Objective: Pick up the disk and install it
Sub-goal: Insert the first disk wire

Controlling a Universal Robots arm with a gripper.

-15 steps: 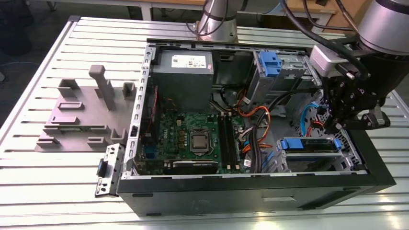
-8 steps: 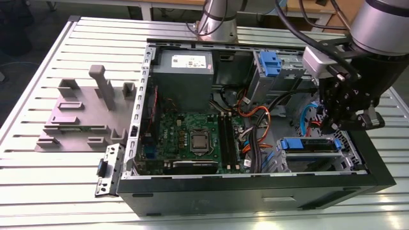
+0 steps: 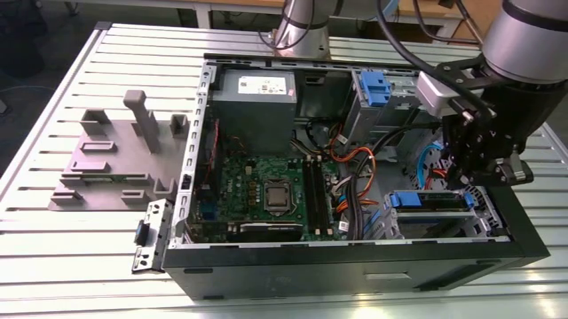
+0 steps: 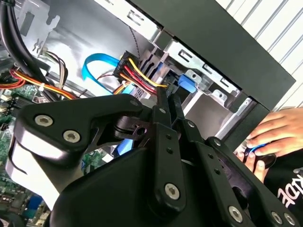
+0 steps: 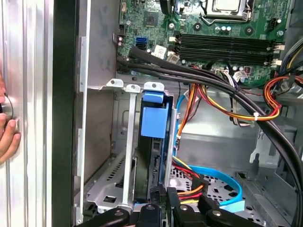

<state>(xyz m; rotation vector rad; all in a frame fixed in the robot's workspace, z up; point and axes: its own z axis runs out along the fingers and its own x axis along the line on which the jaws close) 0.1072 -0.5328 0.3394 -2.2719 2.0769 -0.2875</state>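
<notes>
The gripper [image 3: 477, 174] hangs just over the drive cage [image 3: 432, 222] at the front corner of the open case [image 3: 355, 256], on the exterior view's right. In the first wrist view its jaws look drawn close together on the near edge of the disk [image 5: 150, 156], which stands on edge in the cage slot with its blue rail [image 5: 153, 122] at the far end; in the second wrist view the linkage is folded narrow too. Whether they truly clamp the disk or only touch it I cannot tell, since the contact itself is hidden by the gripper's own body.

To do this step well, I judge the disk should stay square to the slot's metal guides [image 5: 129, 142] so the rails slide without binding, and the push should run straight along the slot.

The orange and yellow wires [image 5: 222, 106] and the blue cable [image 5: 215, 177] lie just beside the cage and could snag. How deep the disk is seated is hard to make out. Farther off, a person's hands hold a small dark object beyond the case wall, mostly cut off.
</notes>
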